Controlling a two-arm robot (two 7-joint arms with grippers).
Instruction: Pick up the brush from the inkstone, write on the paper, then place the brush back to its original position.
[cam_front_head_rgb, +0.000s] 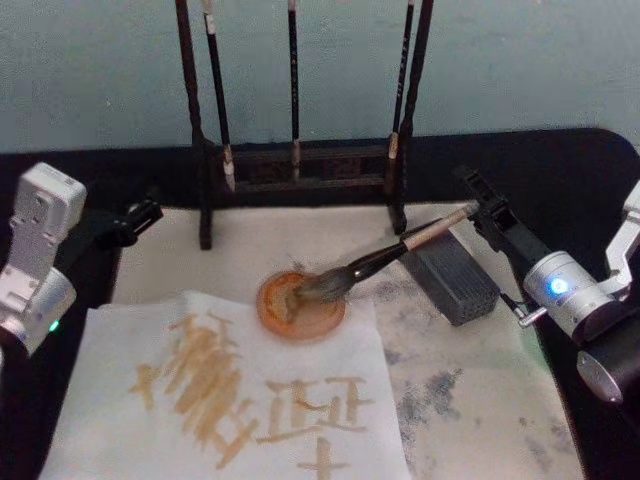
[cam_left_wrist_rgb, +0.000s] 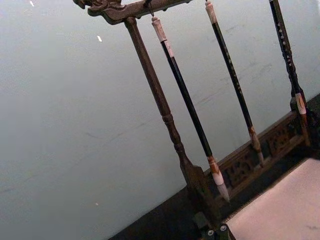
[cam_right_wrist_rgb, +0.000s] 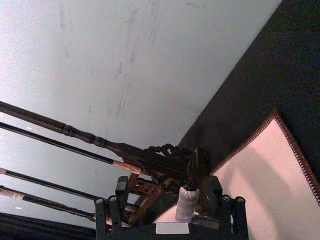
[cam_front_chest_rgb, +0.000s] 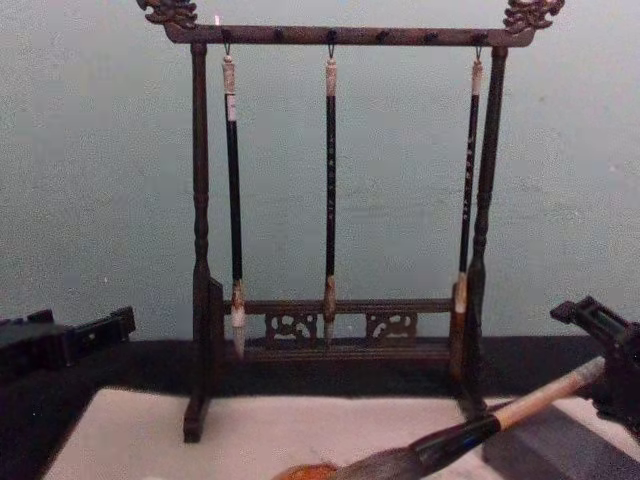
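Claw on the right arm (cam_front_head_rgb: 487, 213) hangs to the right of the rack's (cam_front_head_rgb: 300, 165) right leg. It looks open. The pale end of the brush (cam_front_head_rgb: 380, 258) sits between its fingers (cam_right_wrist_rgb: 123, 192), close to one of them. From there the brush slants down over a grey block (cam_front_head_rgb: 455, 278). Its bushy tip lies in the round orange dish (cam_front_head_rgb: 325, 322), in front of the middle of the rack.

The paper (cam_front_head_rgb: 120, 350), marked with tan strokes, lies in front of the rack's left half, touching the dish. It rests on a cream mat (cam_front_head_rgb: 470, 400) with grey smudges.

The left claw (cam_front_head_rgb: 140, 215) waits beside the rack's left leg, above the black tabletop (cam_front_head_rgb: 560, 170). It is open.
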